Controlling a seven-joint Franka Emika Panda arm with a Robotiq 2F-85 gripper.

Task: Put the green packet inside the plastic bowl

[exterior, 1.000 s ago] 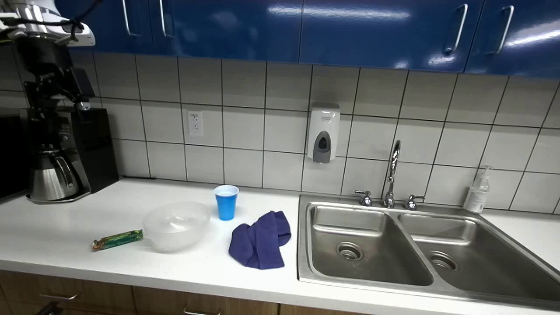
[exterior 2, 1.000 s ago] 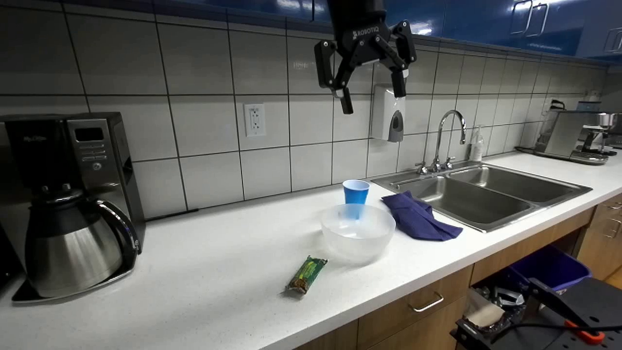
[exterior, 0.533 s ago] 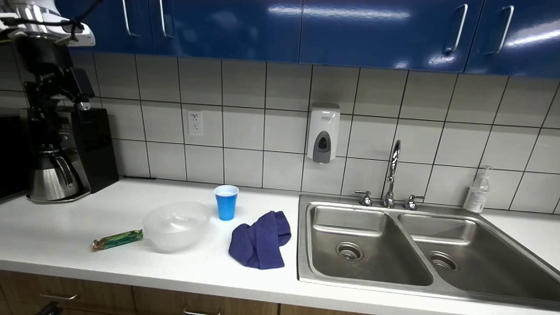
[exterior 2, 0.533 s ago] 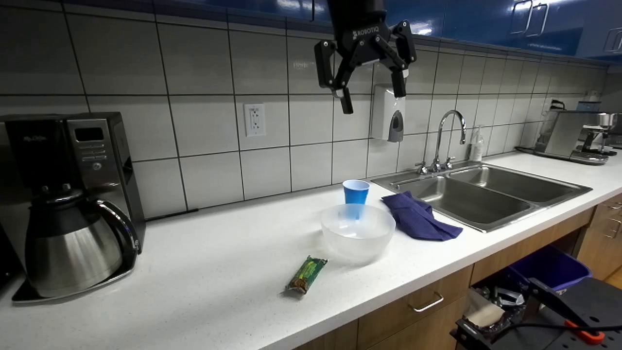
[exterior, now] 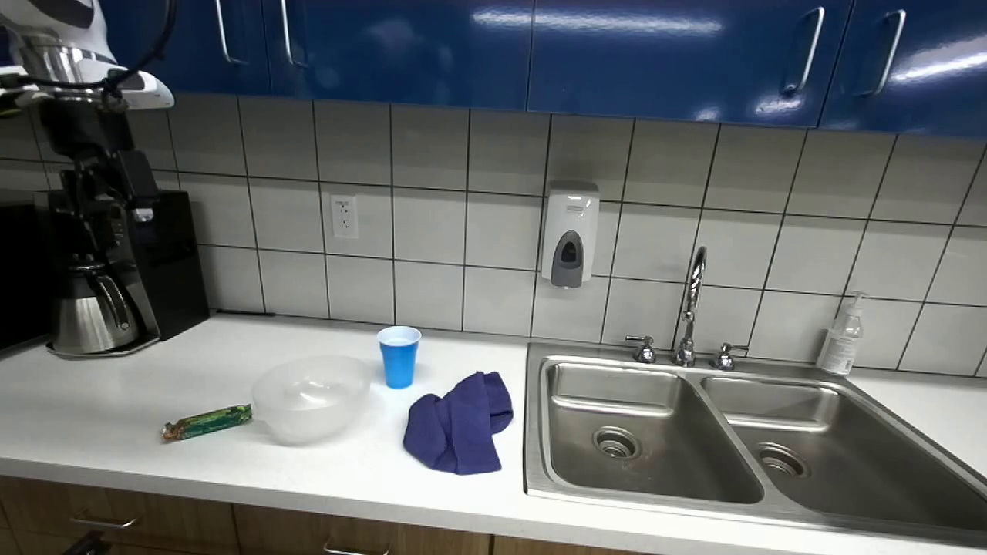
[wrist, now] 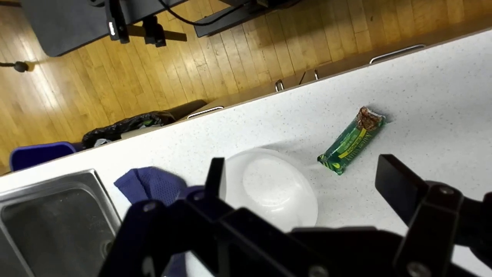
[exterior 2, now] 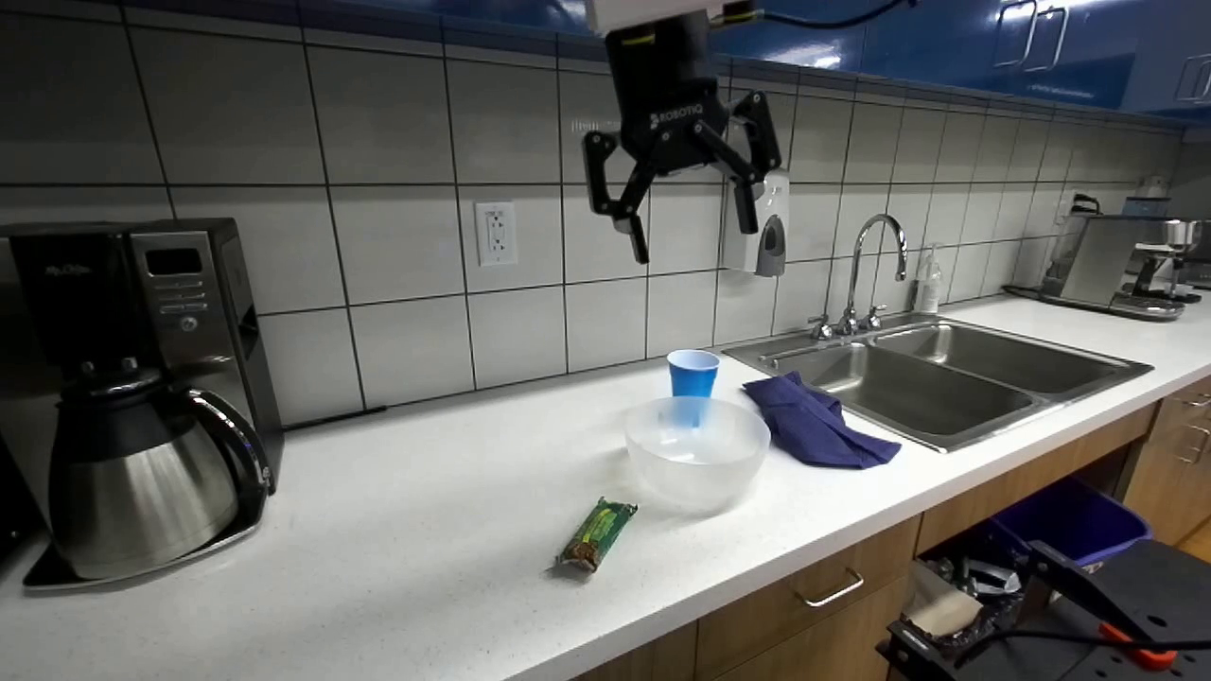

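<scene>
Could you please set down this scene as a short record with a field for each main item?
Gripper: open, holding nothing, above the counter
Plastic bowl: upright on the counter
Green packet: lying beside the bowl, outside it
Blue cup: upright, close to the bowl
Purple cloth: crumpled, between bowl and sink
Status: packet not yet in bowl

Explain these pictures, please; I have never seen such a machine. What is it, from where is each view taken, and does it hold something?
This is a robot arm with a black two-fingered pincer. Two views look at the scene from outside the robot; the wrist view comes from the arm itself, looking down past the pincer. On the white counter stand a translucent plastic bowl, a blue cup and a coffee maker. A green packet lies beside the bowl, not in it, and a purple cloth lies between the bowl and the sink. The pincer is open and holds nothing.
</scene>
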